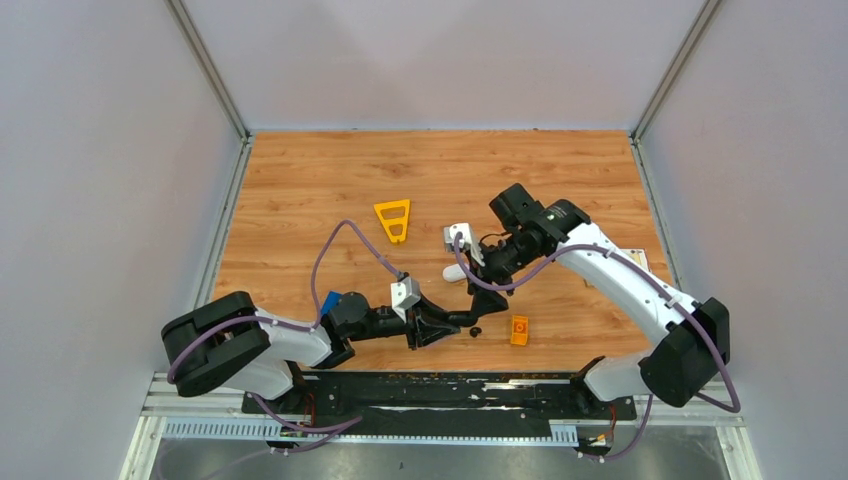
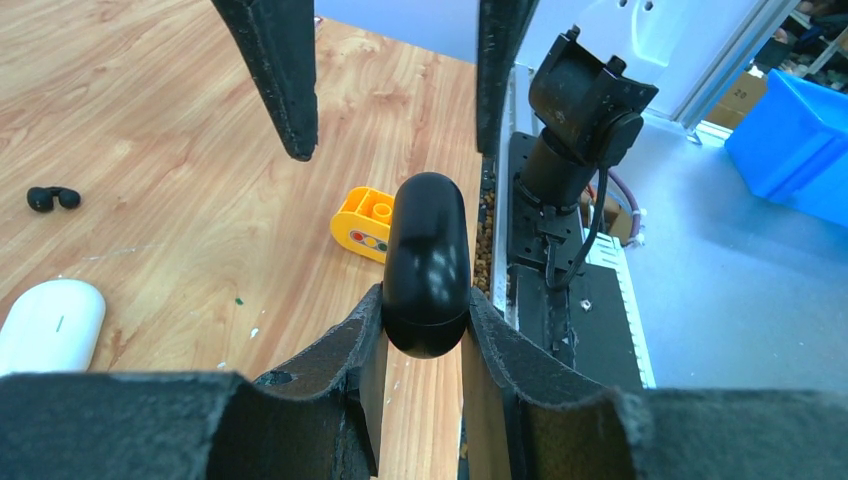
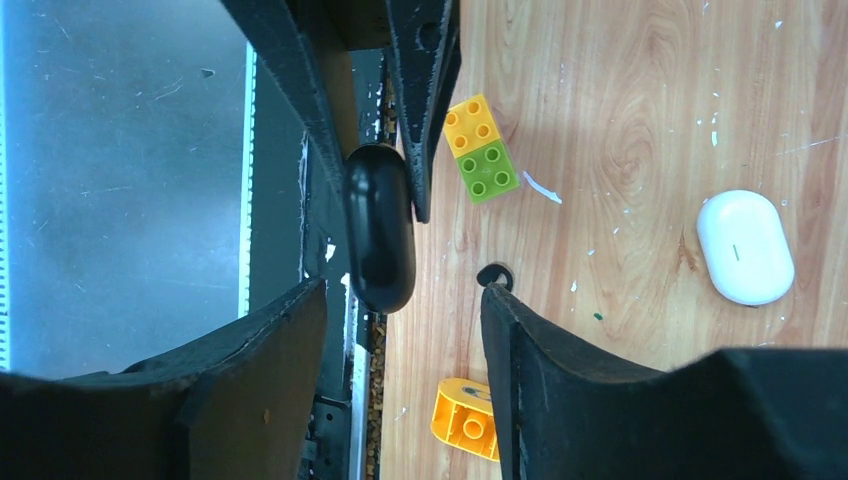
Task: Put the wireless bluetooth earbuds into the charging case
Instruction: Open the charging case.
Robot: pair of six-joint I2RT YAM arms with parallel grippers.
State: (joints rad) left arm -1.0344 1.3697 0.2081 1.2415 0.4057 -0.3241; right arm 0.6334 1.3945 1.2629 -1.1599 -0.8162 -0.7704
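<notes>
The white charging case (image 1: 455,272) lay shut on the wooden table (image 1: 300,190), flat on its broad side and apart from both grippers. The black earbuds (image 2: 52,198) rested loose on the boards not far from it, near the arched orange brick (image 1: 519,330); no earbud showed in the case.

The left gripper (image 2: 425,310) was clenched on a glossy black capsule (image 2: 427,262), pinching its lower end between both pads so that the rounded body stood out past the fingertips. The right gripper (image 3: 400,295) faced it from the opposite side with its jaws spread wide, one finger on either side of the capsule and neither pressing on it.

A yellow and green brick (image 3: 480,148) sat just beside the left gripper's fingers in the right wrist view. A yellow triangular frame (image 1: 393,220) lay farther back, well apart from the rest.
</notes>
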